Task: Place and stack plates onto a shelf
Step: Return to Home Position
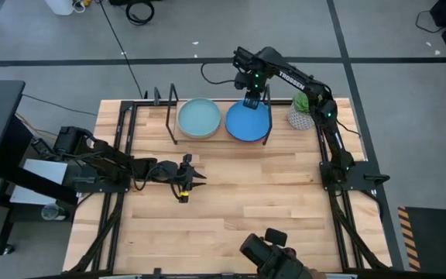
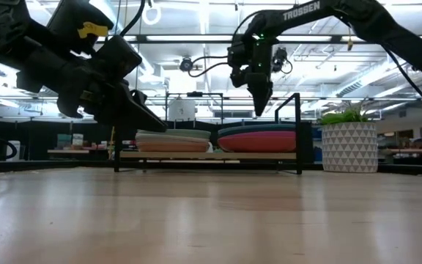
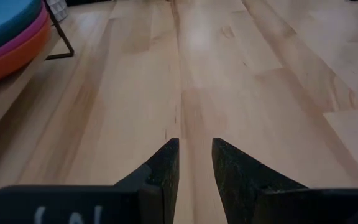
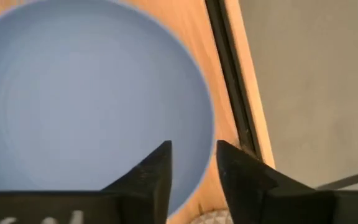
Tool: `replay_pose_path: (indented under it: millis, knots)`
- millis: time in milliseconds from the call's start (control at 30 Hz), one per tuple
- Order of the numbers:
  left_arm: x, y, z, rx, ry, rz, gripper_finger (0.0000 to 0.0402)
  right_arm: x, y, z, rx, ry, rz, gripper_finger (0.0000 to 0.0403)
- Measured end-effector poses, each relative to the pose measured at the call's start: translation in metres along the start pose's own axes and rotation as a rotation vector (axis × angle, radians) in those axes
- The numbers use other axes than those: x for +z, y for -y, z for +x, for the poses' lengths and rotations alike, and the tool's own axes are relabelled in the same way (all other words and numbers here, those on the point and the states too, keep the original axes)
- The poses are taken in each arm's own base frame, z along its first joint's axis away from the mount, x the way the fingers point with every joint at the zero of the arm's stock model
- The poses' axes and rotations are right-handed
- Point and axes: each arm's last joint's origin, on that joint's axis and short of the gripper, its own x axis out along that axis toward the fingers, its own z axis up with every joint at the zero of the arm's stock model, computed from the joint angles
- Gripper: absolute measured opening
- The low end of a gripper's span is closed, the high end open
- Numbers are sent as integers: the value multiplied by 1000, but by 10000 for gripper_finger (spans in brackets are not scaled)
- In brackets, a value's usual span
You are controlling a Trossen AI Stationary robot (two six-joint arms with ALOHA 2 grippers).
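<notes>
I am seeing the room as a grey floor (image 1: pixel 409 77) crossed by dark tape lines in the high view. In the low view it is showing as a hall with strip lights glowing overhead. The wooden table (image 1: pixel 231 209) is filling the middle of the high frame. Two arms are showing there: the left arm is sitting folded at centre left, and the right arm is reaching from the right edge toward the upper centre.

One shelf (image 1: pixel 173 124) is standing at the upper centre of the table, carrying two stacks of plates side by side. From above I am counting only two plates, the light blue plate (image 1: pixel 199 118) on the left and the bright blue plate (image 1: pixel 242 125) on the right. Each is hiding whatever is lying beneath it. In the low view the left stack (image 2: pixel 173 141) and the right stack (image 2: pixel 258 139) are showing banded edges, but I am not managing to separate the layers into a count. One potted plant (image 1: pixel 302 112) is standing just right of the shelf.

The right gripper (image 1: pixel 252 101) is hanging above the bright blue plate, clear of it. Its fingers are standing a narrow gap apart and holding nothing. The left gripper (image 1: pixel 198 177) is hovering over bare wood at centre left, likewise slightly parted and empty.
</notes>
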Motion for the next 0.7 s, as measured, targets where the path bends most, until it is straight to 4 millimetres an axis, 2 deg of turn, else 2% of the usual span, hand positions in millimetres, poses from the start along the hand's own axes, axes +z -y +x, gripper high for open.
replay_pose_path:
  millis: [200,367,467,567,700]
  knots:
    - [0,-2,0,53,-4,11,102,4,-11,-13,-15,39,-10,161]
    - [0,-1,-7,144,0,41,102,7,-48,-21,8,21,-94,155]
    - [0,2,-24,256,37,47,102,6,-71,-27,6,59,-152,141]
    - [0,8,-44,289,91,46,102,0,-87,-35,-11,171,-185,124]
    - [4,14,-69,270,206,37,102,-25,-100,-46,0,339,-169,105]
